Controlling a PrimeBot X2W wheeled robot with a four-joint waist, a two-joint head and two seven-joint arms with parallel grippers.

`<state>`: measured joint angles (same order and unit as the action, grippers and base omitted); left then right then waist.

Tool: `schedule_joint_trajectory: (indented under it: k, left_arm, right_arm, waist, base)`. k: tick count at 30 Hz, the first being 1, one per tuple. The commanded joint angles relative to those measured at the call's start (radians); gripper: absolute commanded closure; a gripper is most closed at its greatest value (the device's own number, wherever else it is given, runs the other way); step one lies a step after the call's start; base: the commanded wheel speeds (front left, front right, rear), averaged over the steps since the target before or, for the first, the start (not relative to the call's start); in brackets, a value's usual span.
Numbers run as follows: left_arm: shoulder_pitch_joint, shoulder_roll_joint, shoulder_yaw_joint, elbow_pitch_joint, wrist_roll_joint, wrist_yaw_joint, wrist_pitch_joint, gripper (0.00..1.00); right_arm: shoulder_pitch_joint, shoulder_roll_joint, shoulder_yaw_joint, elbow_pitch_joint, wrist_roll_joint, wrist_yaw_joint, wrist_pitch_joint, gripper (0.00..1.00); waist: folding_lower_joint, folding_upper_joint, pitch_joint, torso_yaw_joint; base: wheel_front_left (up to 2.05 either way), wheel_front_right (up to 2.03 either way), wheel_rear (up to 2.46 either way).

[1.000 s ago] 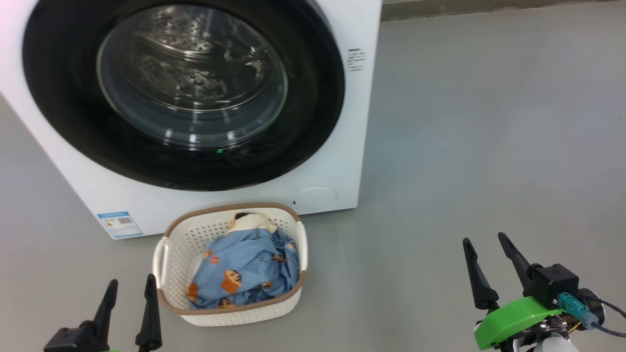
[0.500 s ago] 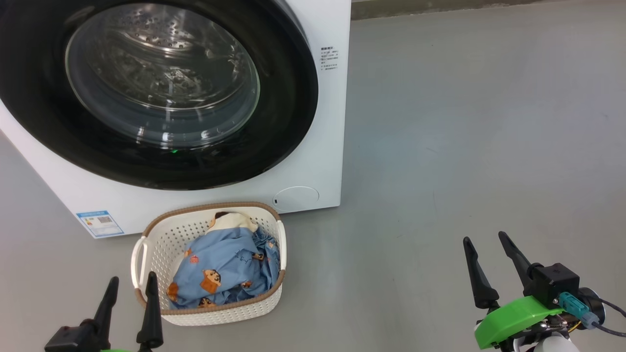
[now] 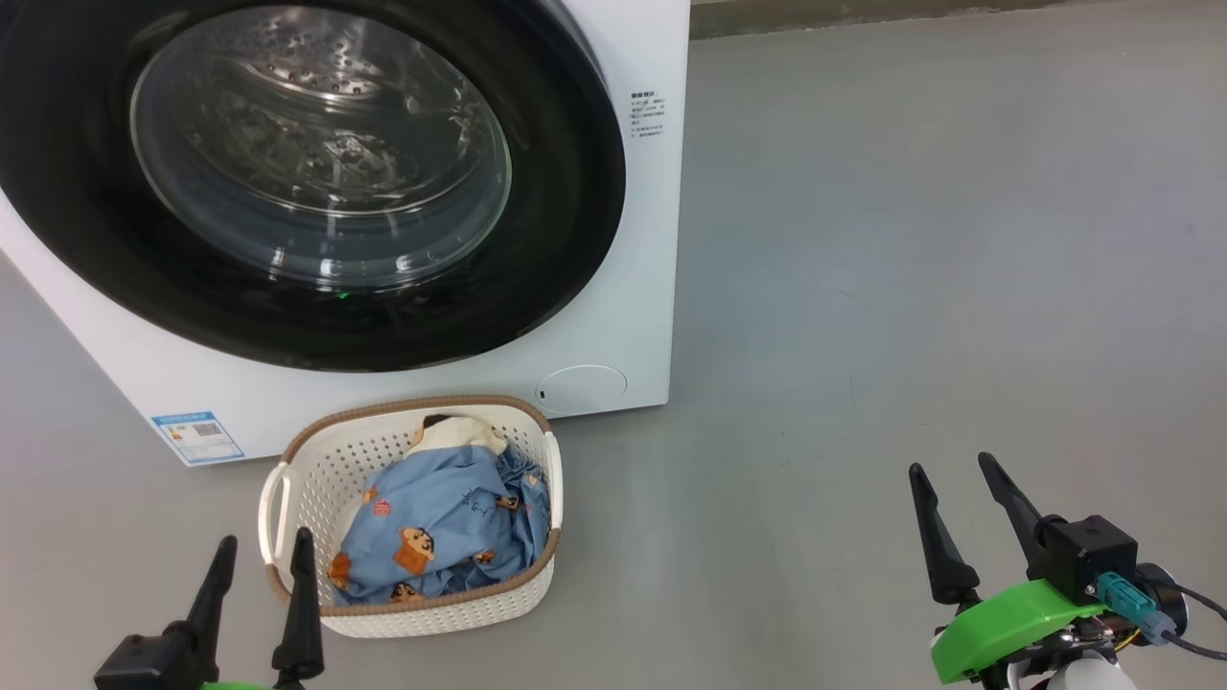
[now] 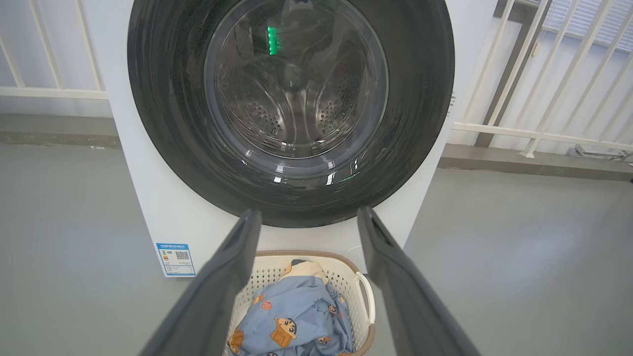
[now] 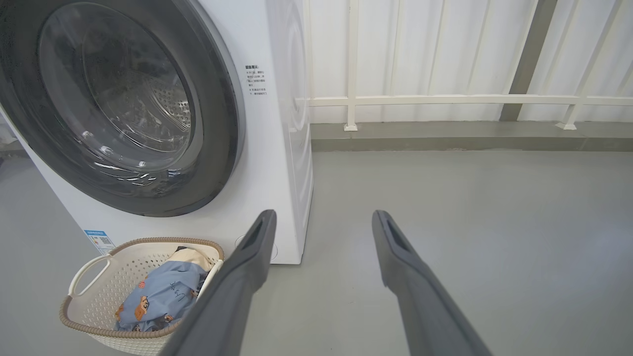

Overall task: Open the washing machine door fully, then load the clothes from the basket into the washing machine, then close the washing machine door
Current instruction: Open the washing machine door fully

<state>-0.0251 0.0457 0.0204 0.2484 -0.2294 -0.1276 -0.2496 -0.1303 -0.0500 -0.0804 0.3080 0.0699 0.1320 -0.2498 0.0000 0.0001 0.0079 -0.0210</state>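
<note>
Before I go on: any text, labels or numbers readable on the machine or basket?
Blue sticker, lower left of the washing machine: print and a QR code, too small to read.
Dark print block right of the washing machine door: too small to read.
Nothing else legible.

At five o'clock in the head view, the right gripper (image 3: 951, 466) is showing two long black fingers (image 3: 939, 546), each tapering to a point. A bright green plastic shell (image 3: 1007, 623) is wrapping its base, with a black boxy module (image 3: 1088, 554) sitting at the shell's one o'clock. A teal connector (image 3: 1123, 592) is plugging into it, and a dark cable (image 3: 1198, 650) is curling toward three o'clock. A white forearm cap (image 3: 1078, 678) is peeking out beneath. At seven o'clock, the left gripper (image 3: 266, 539) is wearing matching fingers on a black block (image 3: 144, 661) above a green sliver (image 3: 225, 685). In the wrist views the fingers are looking dark grey, flat and smooth.
</note>
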Motion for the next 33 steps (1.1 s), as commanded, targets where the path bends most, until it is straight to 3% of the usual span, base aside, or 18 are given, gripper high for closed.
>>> schedule_joint_trajectory:
  k: [1,22,29,33]
  left_arm:
    - [-0.026,0.011,0.029,-0.032,0.011,-0.003,-0.012,0.0]
    - [-0.038,0.016,-0.004,-0.04,0.025,-0.003,-0.012,0.0]
    - [-0.051,0.019,-0.017,-0.04,0.024,-0.003,-0.012,0.0]
    - [-0.062,0.019,-0.02,-0.046,0.025,-0.003,-0.012,0.0]
  right_arm:
    - [-0.037,-0.001,0.02,-0.025,0.002,-0.001,-0.012,0.0]
    - [-0.118,-0.002,0.022,-0.061,0.076,-0.001,-0.012,0.0]
    - [-0.204,-0.002,-0.017,-0.06,0.182,-0.001,-0.012,0.0]
    - [-0.258,-0.001,-0.059,-0.023,0.361,-0.001,-0.012,0.0]
  waist:
    - [0.0,-0.0001,0.0,0.0]
    - [0.0,-0.0001,0.035,0.017]
    - [0.0,-0.0001,0.063,0.025]
    - [0.0,-0.0001,0.081,0.03]
  base:
    - [0.0,0.0,0.0]
    - [0.0,0.0,0.0]
    - [0.0,0.0,0.0]
    - [0.0,0.0,0.0]
